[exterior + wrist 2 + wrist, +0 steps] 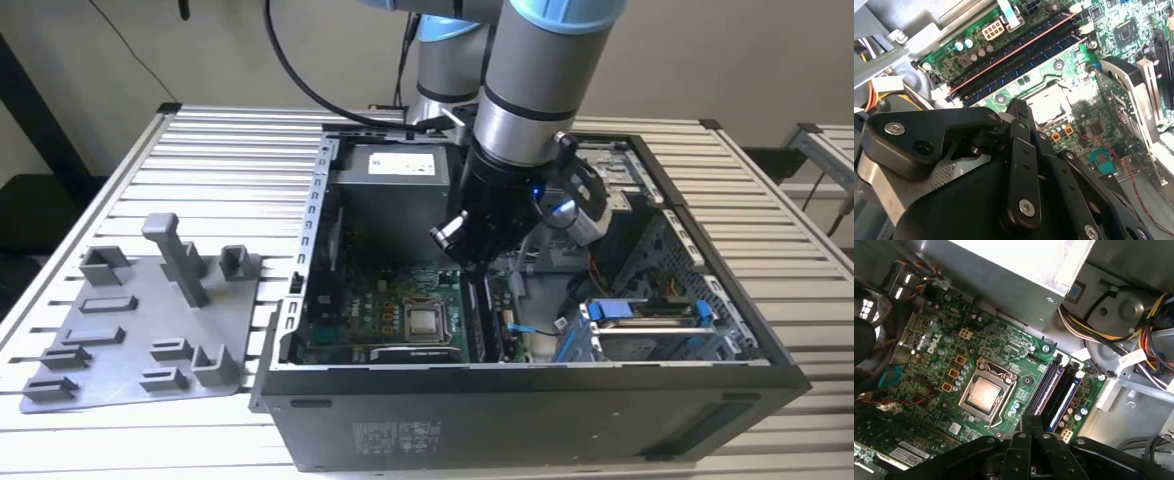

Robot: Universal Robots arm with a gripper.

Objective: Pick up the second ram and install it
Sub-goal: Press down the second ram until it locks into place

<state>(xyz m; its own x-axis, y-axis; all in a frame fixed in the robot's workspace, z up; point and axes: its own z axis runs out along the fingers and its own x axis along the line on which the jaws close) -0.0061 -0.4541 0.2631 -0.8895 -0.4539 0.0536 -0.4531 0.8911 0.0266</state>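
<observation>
Hanging nose-down inside the open PC case (pixel 534 385), the gripper (pixel 467 255) has its fingers (pixel 1032 426) pressed together; I see nothing pinched between them. Right below the tips is the bank of memory slots (pixel 489 318), which runs near-to-far in the exterior view, w/ the gripper over its far end. Two dark sticks look seated side by side there. The second ram (pixel 1046 387) is, by my guess, the one in line w/ the fingertips, long axis along the slot, but I can't tell for sure which of the two it is. The CPU socket (pixel 427 322) sits just beside the slots, on the exterior view's left. Arm pose: wrist approx vertical, forearm dropping in from above the power supply (pixel 387 185) at the far wall. The grey tray (pixel 134 330) lies well apart, outside the case on the exterior view's left, posts bare.
</observation>
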